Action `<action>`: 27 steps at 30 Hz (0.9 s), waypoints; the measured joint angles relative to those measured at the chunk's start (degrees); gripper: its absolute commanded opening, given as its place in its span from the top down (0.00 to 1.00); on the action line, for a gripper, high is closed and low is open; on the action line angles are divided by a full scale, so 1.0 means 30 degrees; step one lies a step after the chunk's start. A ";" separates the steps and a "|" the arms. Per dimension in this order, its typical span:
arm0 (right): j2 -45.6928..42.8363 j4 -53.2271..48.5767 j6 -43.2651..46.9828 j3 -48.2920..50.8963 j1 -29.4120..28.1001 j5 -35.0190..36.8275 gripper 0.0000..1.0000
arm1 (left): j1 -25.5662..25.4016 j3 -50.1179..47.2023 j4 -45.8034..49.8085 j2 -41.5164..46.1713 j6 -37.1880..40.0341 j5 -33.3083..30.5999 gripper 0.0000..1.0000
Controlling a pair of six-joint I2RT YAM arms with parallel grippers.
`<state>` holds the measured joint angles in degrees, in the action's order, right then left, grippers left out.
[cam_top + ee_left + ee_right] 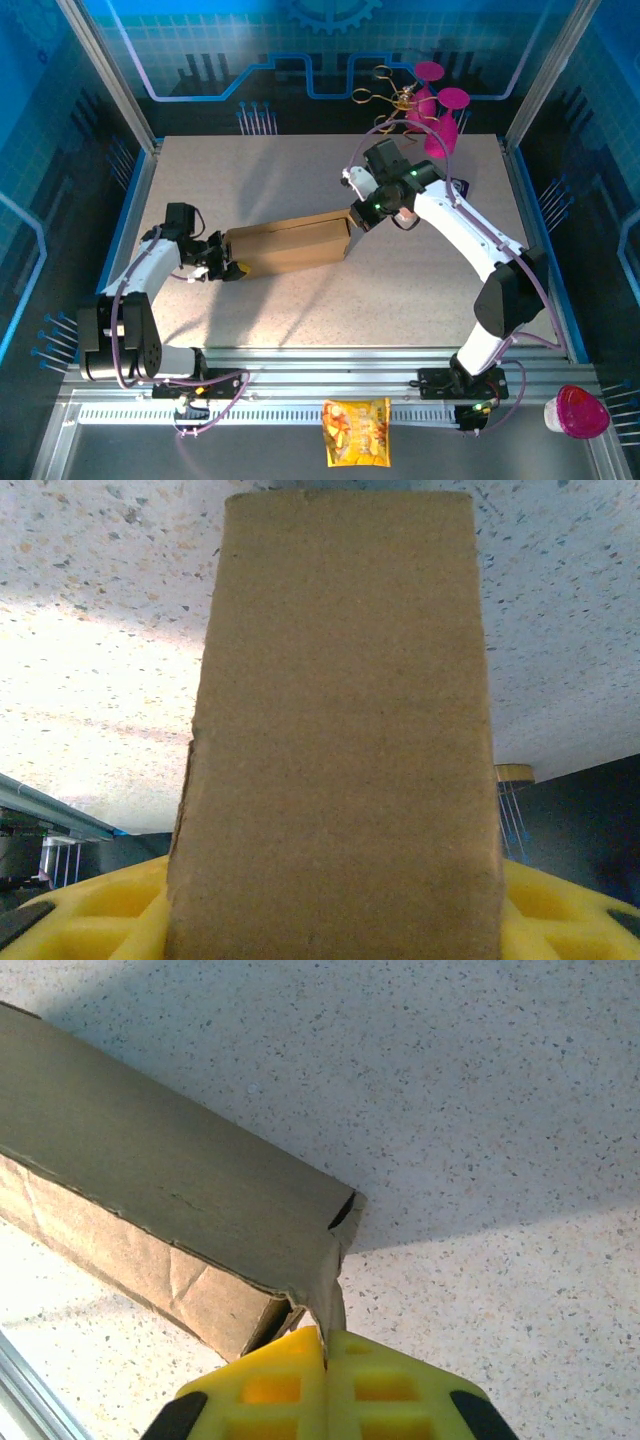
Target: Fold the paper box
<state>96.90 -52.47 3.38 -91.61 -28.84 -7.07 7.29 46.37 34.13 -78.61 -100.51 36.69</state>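
Right wrist, right jaws pinched on paper box (180,1160) flap

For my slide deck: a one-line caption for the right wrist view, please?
Right gripper shut on the end edge of the paper box, which the left gripper holds above the speckled table.

We're looking at a speckled beige surface (300,310) hemmed in by blue walls (200,50) printed with circuit lines and a gear, metal rails (330,365) along the near edge, bright light across the middle, soft shadows further back.
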 measured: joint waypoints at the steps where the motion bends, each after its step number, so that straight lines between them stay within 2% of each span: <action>1: 0.0000 -0.0015 -0.0138 0.0000 0.0000 -0.0015 1.00 | 0.0000 0.0000 -0.0007 -0.0022 0.0000 0.0007 0.78; 8: 0.0000 0.0000 -0.1909 0.0000 -0.0138 -0.0146 1.00 | 0.0007 0.0000 -0.0036 -0.0036 -0.0015 0.0015 0.78; 20: 0.0000 0.0277 -0.7351 0.0000 -0.0801 0.0233 1.00 | 0.0036 -0.0007 -0.0051 -0.0146 -0.0168 0.0029 0.78; 27: -0.0066 0.0860 -0.8575 0.0350 -0.1282 0.0874 1.00 | 0.0058 -0.0007 -0.0102 -0.0291 -0.0393 0.0080 0.78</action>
<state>96.71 -49.89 -22.35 -90.56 -32.69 -4.45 7.46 46.35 33.82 -79.48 -101.69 36.93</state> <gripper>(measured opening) 0.059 0.527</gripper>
